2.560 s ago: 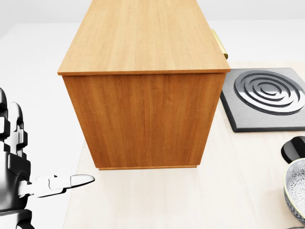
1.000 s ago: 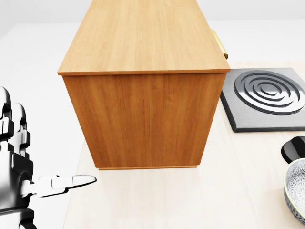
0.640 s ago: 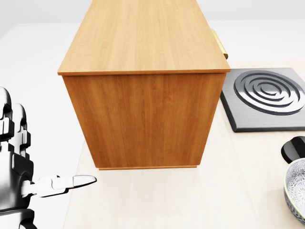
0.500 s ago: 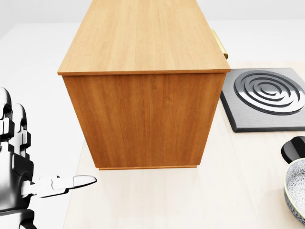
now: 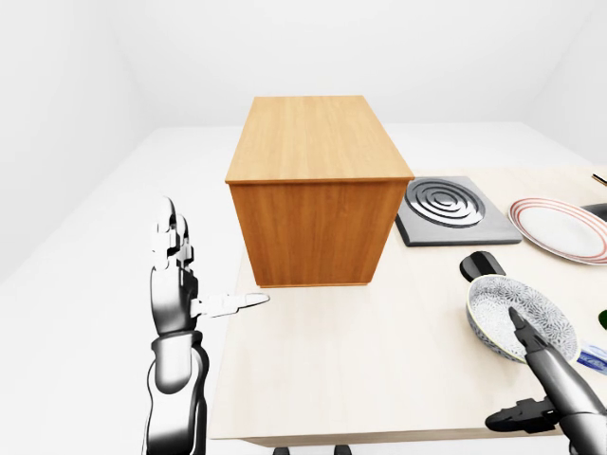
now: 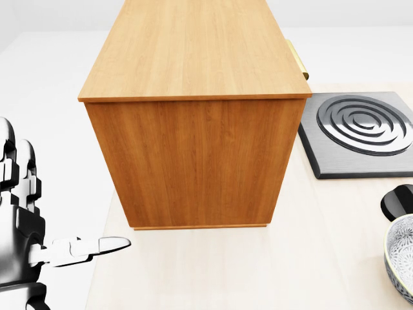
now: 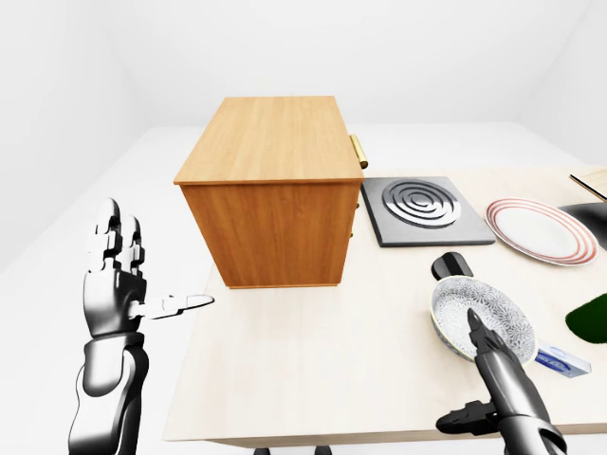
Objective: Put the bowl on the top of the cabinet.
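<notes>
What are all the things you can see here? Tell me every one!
Light wooden table: one, pale beige, fills the lower picture.
Brown wooden cabinet: one, stands at the table's upper left.
Grey square burner plate with rings: one, right of the cabinet.
White plate with red rim: one, far right.
Patterned grey-white bowl: one, lower right.
Small black round object: one, just above the bowl.
Left hand: silver, open, off the table's left edge.
Right hand: dark, open, finger over the bowl.

Pale table (image 7: 313,370) w/ cabinet (image 7: 270,190); hob (image 7: 417,209); plate (image 7: 536,230); bowl (image 7: 479,313); black knob (image 7: 446,266).
</notes>
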Controlling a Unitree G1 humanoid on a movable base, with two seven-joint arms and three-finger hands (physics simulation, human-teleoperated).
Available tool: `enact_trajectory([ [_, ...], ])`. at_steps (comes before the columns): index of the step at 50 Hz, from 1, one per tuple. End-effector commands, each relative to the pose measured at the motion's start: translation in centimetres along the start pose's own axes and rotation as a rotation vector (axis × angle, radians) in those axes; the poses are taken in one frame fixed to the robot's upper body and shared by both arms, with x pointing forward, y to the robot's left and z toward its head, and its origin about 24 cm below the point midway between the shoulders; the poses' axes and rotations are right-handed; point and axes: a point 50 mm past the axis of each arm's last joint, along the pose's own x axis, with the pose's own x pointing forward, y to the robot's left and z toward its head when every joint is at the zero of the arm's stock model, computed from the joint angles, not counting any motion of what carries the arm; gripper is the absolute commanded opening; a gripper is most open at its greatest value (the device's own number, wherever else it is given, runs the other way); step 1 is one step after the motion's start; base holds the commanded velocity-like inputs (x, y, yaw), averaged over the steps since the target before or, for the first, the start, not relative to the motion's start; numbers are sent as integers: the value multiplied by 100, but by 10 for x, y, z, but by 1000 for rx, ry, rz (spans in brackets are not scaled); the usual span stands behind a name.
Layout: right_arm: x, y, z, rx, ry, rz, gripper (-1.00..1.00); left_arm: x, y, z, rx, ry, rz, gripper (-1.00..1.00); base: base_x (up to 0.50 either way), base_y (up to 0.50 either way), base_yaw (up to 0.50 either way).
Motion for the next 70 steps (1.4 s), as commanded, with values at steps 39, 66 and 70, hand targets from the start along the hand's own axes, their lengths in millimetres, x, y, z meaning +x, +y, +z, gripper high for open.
enact_trajectory([
  [39,20,17,-7,-158,59,83,100,0,-1,0,-4,1,-12,100,0,0,0],
  [66,28,23,-10,-269,79,128,-100,-1,-2,0,-6,3,-18,100,0,0,0],
  [70,28,23,-10,-271,80,130,-100,-1,-2,1,-7,-1,-18,100,0,0,0],
])
